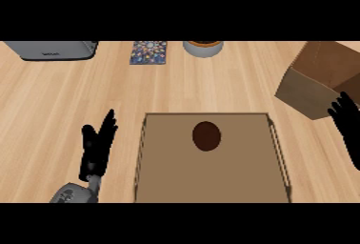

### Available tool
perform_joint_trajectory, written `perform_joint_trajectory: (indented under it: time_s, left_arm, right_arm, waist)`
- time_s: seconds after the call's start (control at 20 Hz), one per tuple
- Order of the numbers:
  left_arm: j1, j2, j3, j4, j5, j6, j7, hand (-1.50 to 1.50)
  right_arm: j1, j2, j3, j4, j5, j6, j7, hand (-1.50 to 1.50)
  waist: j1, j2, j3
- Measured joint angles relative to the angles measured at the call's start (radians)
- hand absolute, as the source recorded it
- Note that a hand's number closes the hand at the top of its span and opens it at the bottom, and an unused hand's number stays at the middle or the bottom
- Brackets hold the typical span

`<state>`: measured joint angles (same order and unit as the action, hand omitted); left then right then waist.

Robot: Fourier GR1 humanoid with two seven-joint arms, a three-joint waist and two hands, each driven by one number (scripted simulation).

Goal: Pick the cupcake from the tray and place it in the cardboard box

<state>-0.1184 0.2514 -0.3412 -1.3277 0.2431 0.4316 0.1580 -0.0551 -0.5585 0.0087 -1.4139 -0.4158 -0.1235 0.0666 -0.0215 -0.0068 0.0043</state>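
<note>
Cupcake (206, 136) sits on the tray (169, 181), centre frame.
Both hands released: left hand (96, 145) lower left, right hand (346, 121) beside the cardboard box (316, 81).

Left hand (97, 145) at the view's lower left, fingers straight and pointing up and slightly right, thumb set apart on the left side. Open, holding nothing, resting. Grey left forearm (74, 194) visible only as a short stub at the bottom edge, leading up into the black wrist. Right hand (346, 119) at the far right edge, partly cut off by the frame, fingers straight and spread a little, pointing up. Also open and holding nothing. Black wrist running down along the right edge below the fingers; right forearm's grey part out of view. Both hands well apart, left one lower than right.
</note>
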Motion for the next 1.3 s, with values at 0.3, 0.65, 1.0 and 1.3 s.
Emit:
perform_joint_trajectory:
  time_s: [0.3, 0.65, 1.0, 1.3]
  left_arm:
    - [-0.041, 0.117, -0.005, -0.008, -0.085, -0.052, -0.069, 0.00]
    - [-0.058, 0.205, -0.015, -0.017, -0.132, -0.119, -0.140, 0.00]
    - [-0.042, 0.238, -0.008, -0.001, -0.139, -0.165, -0.194, 0.00]
    - [-0.052, 0.231, 0.013, 0.022, -0.150, -0.190, -0.209, 0.00]
  right_arm:
    - [-0.012, 0.073, -0.042, -0.030, 0.012, 0.101, -0.389, -1.50]
    - [0.041, 0.212, -0.135, 0.088, 0.068, 0.073, -0.873, -1.50]
    - [0.151, 0.173, -0.083, 0.128, 0.355, 0.035, -1.157, -1.50]
    - [0.281, 0.148, -0.018, -0.007, 0.554, -0.039, -1.106, -1.50]
  waist:
    - [0.007, -0.002, 0.006]
    - [0.011, 0.008, 0.011]
    - [0.016, 0.009, 0.000]
    - [0.011, 0.006, -0.004]
